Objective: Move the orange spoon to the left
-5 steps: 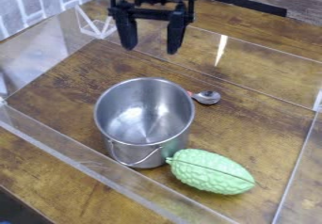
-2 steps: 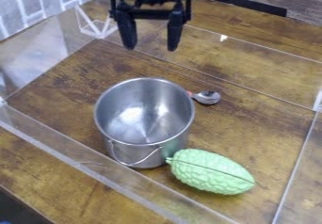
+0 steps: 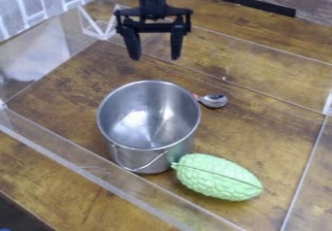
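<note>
Orange spoon (image 3: 213, 100): only the small grey shiny bowl and a bit of the handle showing, lying flat on the worktop, just right of the pot.

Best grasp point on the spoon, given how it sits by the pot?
Only the spoon's grey bowl and a bit of its orange handle show, lying flat just right of the pot; the rest of the handle isn't visible, probably hidden behind the rim. I'd come straight down with the open end effector, pinching at the bowl or neck, fingers set so neither lands on the pot wall.

Green gourd (image 3: 216, 177), silver pot (image 3: 149, 124)
</note>
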`<state>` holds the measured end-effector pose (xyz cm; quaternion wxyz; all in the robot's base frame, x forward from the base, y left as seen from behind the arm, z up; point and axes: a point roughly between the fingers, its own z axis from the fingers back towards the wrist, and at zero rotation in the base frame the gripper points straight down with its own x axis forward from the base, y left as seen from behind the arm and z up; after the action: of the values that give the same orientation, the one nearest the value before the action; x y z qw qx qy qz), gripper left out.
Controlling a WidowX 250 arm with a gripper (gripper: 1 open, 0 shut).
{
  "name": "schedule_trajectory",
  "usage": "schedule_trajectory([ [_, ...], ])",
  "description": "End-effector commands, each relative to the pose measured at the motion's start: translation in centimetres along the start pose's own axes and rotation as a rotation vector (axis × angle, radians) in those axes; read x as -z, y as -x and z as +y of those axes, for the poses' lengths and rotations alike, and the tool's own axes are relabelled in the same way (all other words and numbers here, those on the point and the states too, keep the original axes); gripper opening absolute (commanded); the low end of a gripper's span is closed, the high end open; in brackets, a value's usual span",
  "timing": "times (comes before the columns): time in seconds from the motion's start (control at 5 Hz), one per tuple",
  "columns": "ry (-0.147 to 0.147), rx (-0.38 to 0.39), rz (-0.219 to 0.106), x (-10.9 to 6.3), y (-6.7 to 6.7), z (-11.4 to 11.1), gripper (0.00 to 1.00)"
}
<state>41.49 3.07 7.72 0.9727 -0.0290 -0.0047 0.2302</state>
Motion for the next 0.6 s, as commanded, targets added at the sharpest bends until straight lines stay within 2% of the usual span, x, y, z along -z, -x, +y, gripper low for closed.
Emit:
schedule_trajectory([
  [0.0,0.037,-0.010,-0.096,-2.92,-1.54,0.29,1.00],
  [0.4,0.046,-0.008,-0.117,-2.86,-2.20,0.54,1.00],
])
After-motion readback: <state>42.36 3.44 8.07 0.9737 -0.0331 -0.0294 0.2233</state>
